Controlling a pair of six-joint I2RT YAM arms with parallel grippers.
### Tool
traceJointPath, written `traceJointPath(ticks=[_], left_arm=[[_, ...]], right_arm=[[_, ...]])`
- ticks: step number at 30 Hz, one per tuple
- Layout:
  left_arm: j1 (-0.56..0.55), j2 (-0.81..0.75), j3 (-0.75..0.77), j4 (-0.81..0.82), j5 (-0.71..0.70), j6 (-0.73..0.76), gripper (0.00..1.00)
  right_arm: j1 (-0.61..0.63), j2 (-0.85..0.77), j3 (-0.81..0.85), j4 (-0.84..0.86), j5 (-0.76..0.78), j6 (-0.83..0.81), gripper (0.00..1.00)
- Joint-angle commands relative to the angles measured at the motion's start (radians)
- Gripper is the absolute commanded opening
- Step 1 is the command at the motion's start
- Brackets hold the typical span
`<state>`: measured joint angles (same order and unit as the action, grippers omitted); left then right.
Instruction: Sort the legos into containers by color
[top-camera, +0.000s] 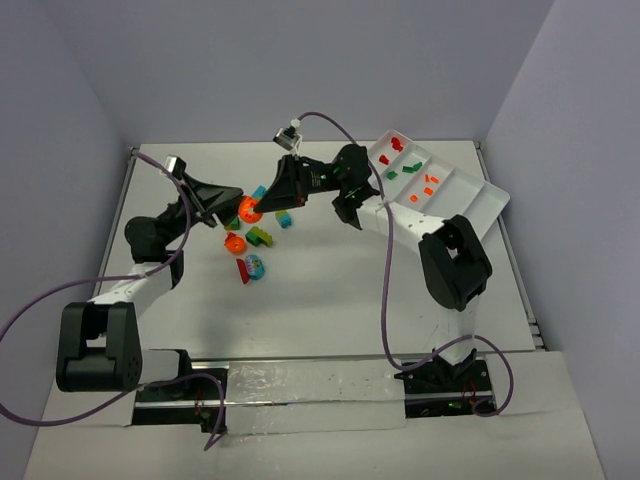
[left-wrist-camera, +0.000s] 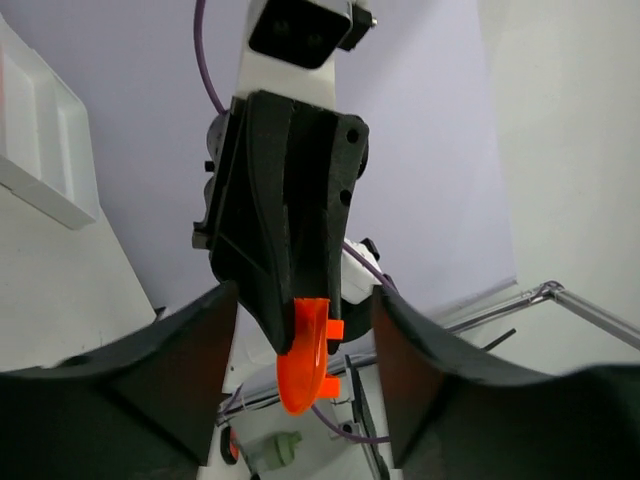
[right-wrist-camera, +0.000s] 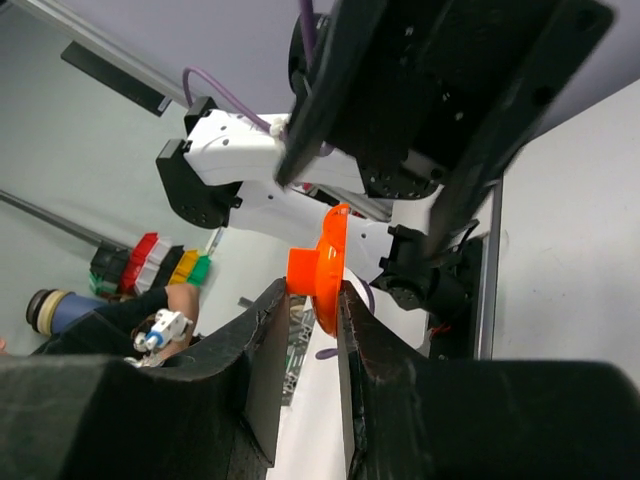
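An orange dish-shaped lego hangs above the table between the two grippers. My right gripper is shut on it; in the right wrist view its fingers pinch the orange lego by its rim. My left gripper stands open around the same piece, and in the left wrist view its fingers sit apart on either side of the orange lego without touching it. The white tray of containers lies at the back right, with red, green and orange legos in separate compartments.
Loose legos lie on the table under the grippers: an orange round one, a yellow-green one, a cyan one, a red one and a cyan-and-yellow one. A small white camera sits on my right gripper.
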<state>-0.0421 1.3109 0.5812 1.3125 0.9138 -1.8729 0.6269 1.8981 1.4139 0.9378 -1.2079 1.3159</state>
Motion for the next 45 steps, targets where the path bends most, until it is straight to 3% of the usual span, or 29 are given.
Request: traceJointPath(ticks=[1,2,4,5,8,11,13,17,20,22,25,33,45], left_arm=[[0.072,-0.016,0.044,0.002,0.018,0.097,0.77],[0.086,-0.015,0.063,-0.014,0.027,0.125,0.85],[0.12,-0.015,0.087,-0.074,0.048,0.184,0.88],[0.136,-0.013,0.103,-0.084,0.051,0.192,0.96],[0.167,-0.033,0.196,-0.277,0.084,0.391,0.99],[0.164,-0.108,0.376,-0.923,-0.007,0.97,0.99],[0.148,-0.097,0.476,-1.236,-0.151,1.231,0.99],[0.11,-0.095,0.549,-1.464,-0.394,1.491,0.99],[0.054,-0.101,0.575,-1.542,-0.599,1.589,0.99],[-0.012,-0.087,0.606,-1.59,-0.721,1.632,0.99],[-0.073,-0.076,0.613,-1.592,-0.818,1.681,0.99],[-0.145,0.007,0.632,-1.617,-0.833,1.695,0.99],[-0.145,0.062,0.688,-1.654,-0.842,1.705,0.99]], right_arm=[[-0.005,-0.069,-0.023,0.07,-0.034,0.003,0.0],[-0.013,-0.084,-0.033,0.069,-0.037,0.002,0.0],[-0.048,-0.101,-0.063,0.062,-0.044,-0.005,0.0],[-0.053,-0.11,-0.076,0.056,-0.049,-0.006,0.0],[-0.134,-0.145,-0.108,0.035,-0.082,-0.018,0.0],[-0.312,-0.189,-0.172,-0.077,-0.089,-0.078,0.0],[-0.45,-0.216,-0.165,-0.323,-0.064,-0.229,0.0],[-0.655,-0.196,0.06,-1.138,0.133,-0.786,0.0],[-0.741,-0.119,0.249,-1.379,0.306,-1.021,0.0],[-0.77,-0.055,0.399,-1.541,0.489,-1.102,0.0],[-0.783,0.087,0.533,-1.655,0.709,-1.201,0.0],[-0.78,0.342,0.813,-1.707,0.974,-1.344,0.0],[-0.78,0.502,0.858,-1.572,1.074,-1.417,0.0]])
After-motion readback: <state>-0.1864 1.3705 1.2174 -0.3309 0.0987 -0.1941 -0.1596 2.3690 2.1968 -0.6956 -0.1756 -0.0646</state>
